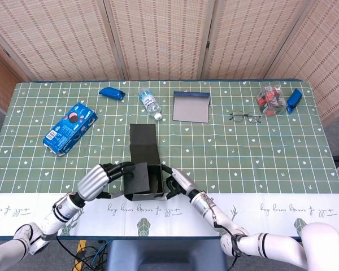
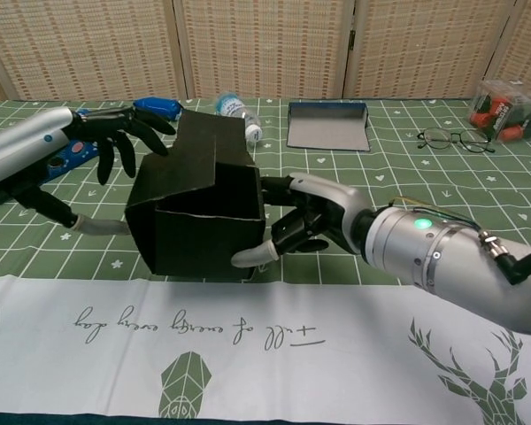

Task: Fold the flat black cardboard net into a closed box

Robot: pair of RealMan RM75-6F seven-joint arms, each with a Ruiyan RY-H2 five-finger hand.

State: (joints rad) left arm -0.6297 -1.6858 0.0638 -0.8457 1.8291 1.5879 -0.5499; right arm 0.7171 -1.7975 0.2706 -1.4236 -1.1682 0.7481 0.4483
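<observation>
Black cardboard box is partly formed, top open, lid flap laid back toward the water bottle; nothing is seen inside. It is gripped by the right hand on its right wall. Left hand is held just left of the box, fingers spread; contact cannot be told. Grey tray right of the bottle is seen bare inside.

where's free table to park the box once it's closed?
Bare cloth right of the right robot hand, below the glasses, out to the table's right edge. Also between the blue snack bag and the black box. The back edge is crowded: water bottle, grey tray, clear container.
</observation>
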